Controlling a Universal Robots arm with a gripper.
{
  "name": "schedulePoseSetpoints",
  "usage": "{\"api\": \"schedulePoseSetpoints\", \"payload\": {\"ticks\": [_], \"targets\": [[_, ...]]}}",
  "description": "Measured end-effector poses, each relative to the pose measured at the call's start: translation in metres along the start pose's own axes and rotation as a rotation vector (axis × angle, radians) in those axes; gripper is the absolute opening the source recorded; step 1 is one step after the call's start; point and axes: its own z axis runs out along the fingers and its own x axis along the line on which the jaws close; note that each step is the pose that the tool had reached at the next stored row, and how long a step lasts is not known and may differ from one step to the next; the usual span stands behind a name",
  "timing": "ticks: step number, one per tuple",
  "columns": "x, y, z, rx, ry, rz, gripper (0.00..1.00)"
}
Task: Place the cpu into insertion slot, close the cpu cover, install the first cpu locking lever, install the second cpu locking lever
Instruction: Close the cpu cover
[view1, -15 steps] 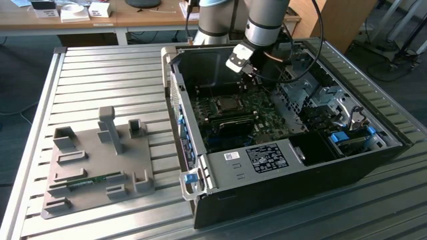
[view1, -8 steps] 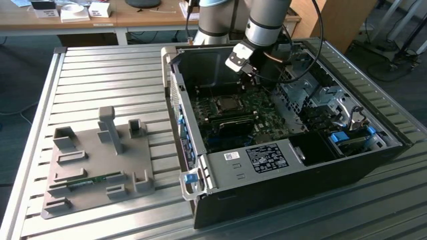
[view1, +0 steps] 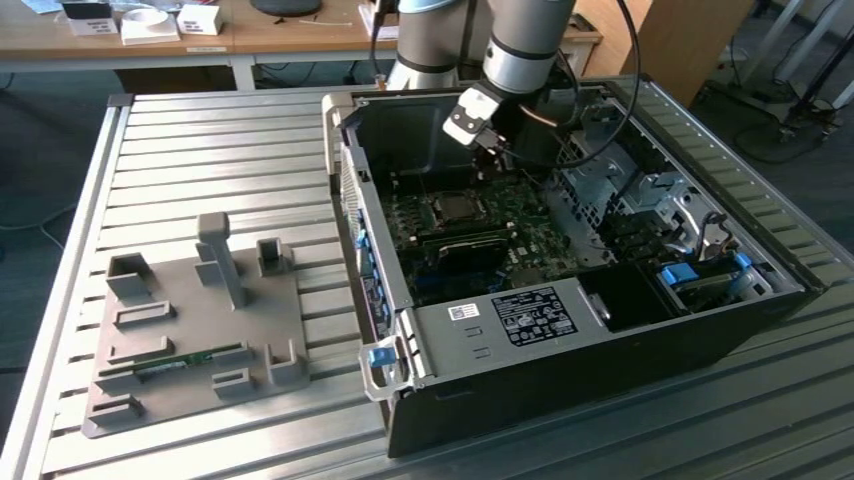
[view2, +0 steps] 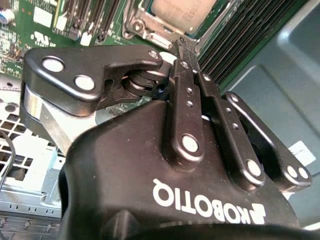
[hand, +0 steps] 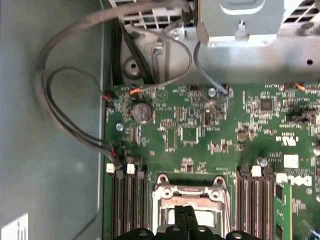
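Sitting in the insertion slot (view1: 453, 208) on the green motherboard (hand: 190, 135), the cpu (view2: 182, 12) shows through the flat-lying cpu cover (hand: 190, 192); gripper (view2: 186, 46) at the cover's edge, fingers pressed together, gripping nothing, inside the open computer case (view1: 561, 385).

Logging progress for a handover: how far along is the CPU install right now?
Done: the cpu sits in the insertion slot, and the cpu cover appears to lie flat around it. In hand: the gripper, shut with nothing between its fingers, is poised at the cover's edge; whether it touches is unclear. Left: the two locking levers; whether either is latched cannot be told.
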Motion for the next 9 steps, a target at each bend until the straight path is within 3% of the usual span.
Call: {"api": "schedulePoseSetpoints", "payload": {"ticks": [6, 9], "targets": [[-0.0003, -0.0105, 0.0014, 0.0, -0.0001, 0.0, 0.11], [-0.0003, -0.0117, 0.0015, 0.0001, -0.0002, 0.0, 0.11]]}}
